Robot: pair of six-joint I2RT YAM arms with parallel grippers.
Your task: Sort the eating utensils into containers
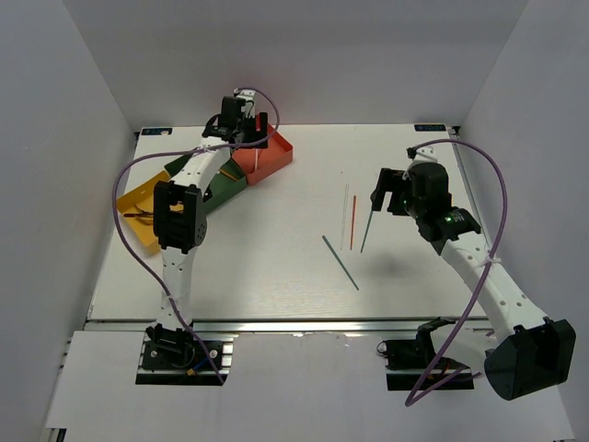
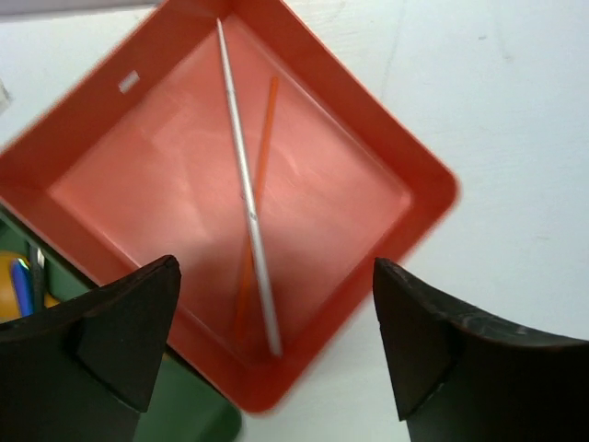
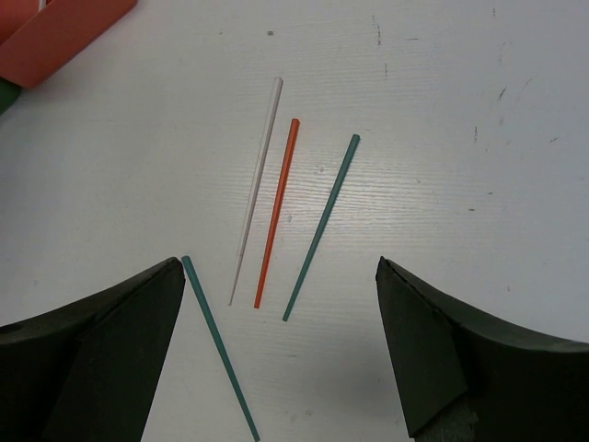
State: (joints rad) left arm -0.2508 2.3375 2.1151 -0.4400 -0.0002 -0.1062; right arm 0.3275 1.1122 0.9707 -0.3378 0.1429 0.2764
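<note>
My left gripper (image 2: 274, 267) hangs open over the red-orange container (image 2: 129, 157), nothing between its fingers. A silver chopstick (image 2: 244, 184) and a red chopstick (image 2: 260, 157) lie crossed inside that box. My right gripper (image 3: 276, 262) is open above the table. Under it lie a silver chopstick (image 3: 256, 193), a red one (image 3: 276, 214) and a teal one (image 3: 320, 228) side by side, with a second teal chopstick (image 3: 219, 345) by the left finger. From above, the left gripper (image 1: 247, 124) is near the top, just left of centre, and the right gripper (image 1: 386, 191) at mid right.
The dark green container (image 1: 221, 189) and the yellow container (image 1: 138, 204) stand in a diagonal row beside the red-orange container (image 1: 276, 158); utensils show in the yellow one (image 2: 18, 281). The left arm stretches over these boxes. White walls enclose the table.
</note>
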